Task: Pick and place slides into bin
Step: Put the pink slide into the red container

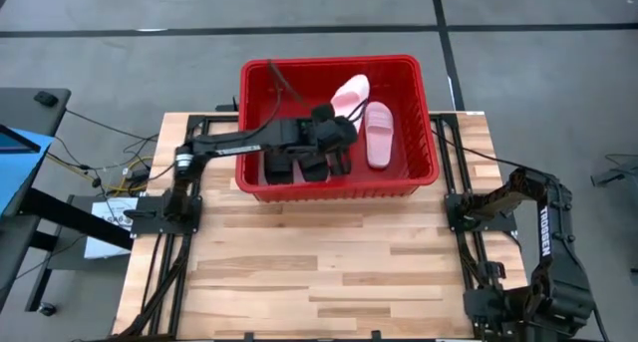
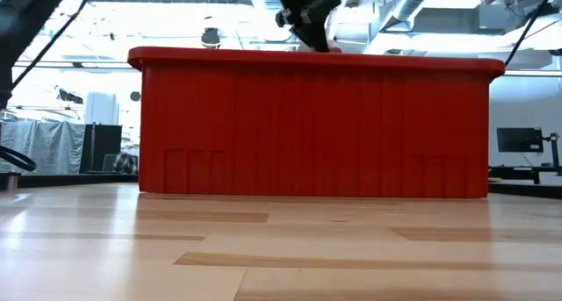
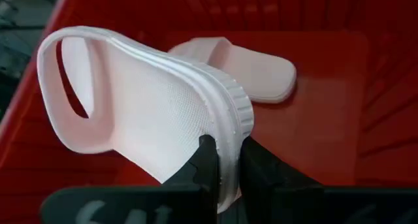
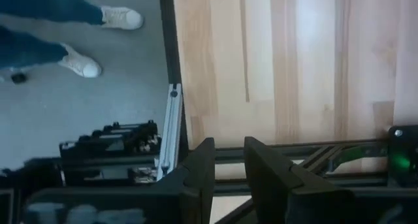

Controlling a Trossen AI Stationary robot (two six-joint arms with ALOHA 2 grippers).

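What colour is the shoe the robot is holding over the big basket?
Pale pink. The held slide shows best in the left wrist view, pinched at its sole edge by the left gripper.

Both arms [image 1: 239,141] were matte black; right arm [image 1: 543,227] carried white TROSSEN lettering and a green light [image 4: 400,162] at its base.

left arm: stretched forward, tool [image 3: 225,165] clamped | right arm: folded back at table edge, tool [image 4: 225,168] slightly parted

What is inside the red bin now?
Inside the bin: one pink slide lying flat, another pink slide pinched by the left gripper, and black slides, partly covered by the arm.
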